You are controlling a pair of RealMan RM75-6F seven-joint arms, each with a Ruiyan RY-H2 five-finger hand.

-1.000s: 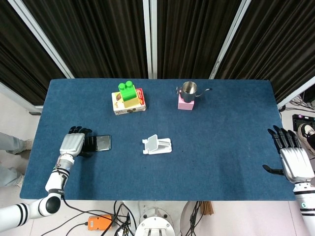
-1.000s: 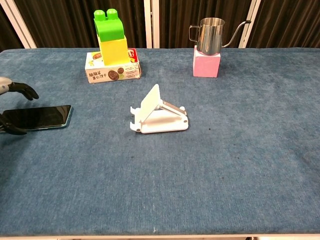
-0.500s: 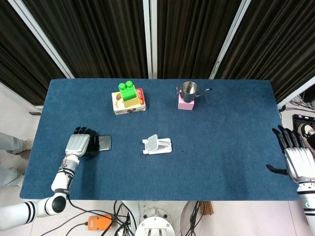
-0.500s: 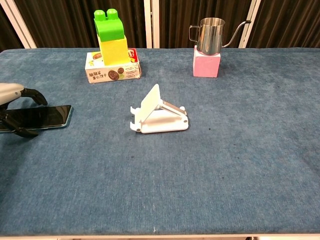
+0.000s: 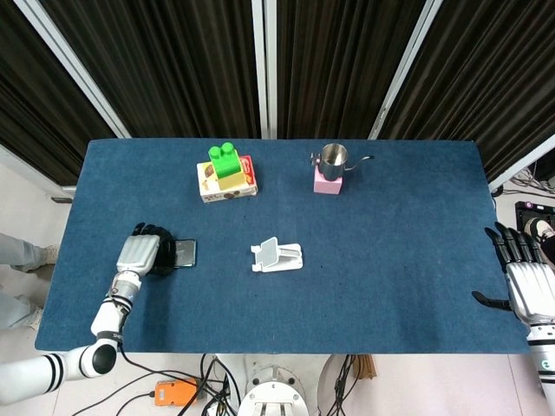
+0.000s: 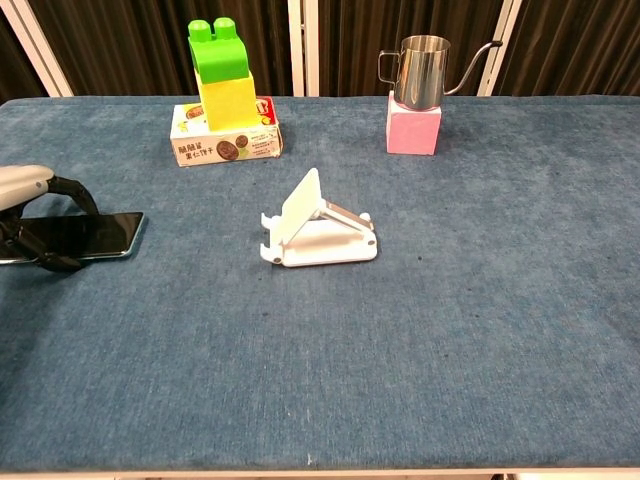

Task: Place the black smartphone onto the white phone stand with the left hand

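Observation:
The black smartphone (image 5: 184,252) lies flat near the table's left edge, and only its right end shows past my left hand (image 5: 143,253). In the chest view the left hand (image 6: 28,186) arches over the smartphone (image 6: 92,234). Its fingers (image 6: 84,196) come down on the far edge and the thumb sits at the near edge, gripping it. The white phone stand (image 5: 277,256) is at mid-table, to the right of the phone, with nothing on it; the chest view shows the stand (image 6: 316,228) with its backrest tilted up. My right hand (image 5: 525,282) hangs open off the table's right edge.
At the back of the blue table (image 5: 390,243), a green and yellow block (image 5: 225,163) stands on a snack box (image 5: 229,186). A steel pitcher (image 5: 333,158) sits on a pink cube (image 5: 327,182) further right.
My left hand has slid right over the smartphone, covering more of it, and its fingers and thumb have closed onto its edges. The right hand has drifted slightly down and right.

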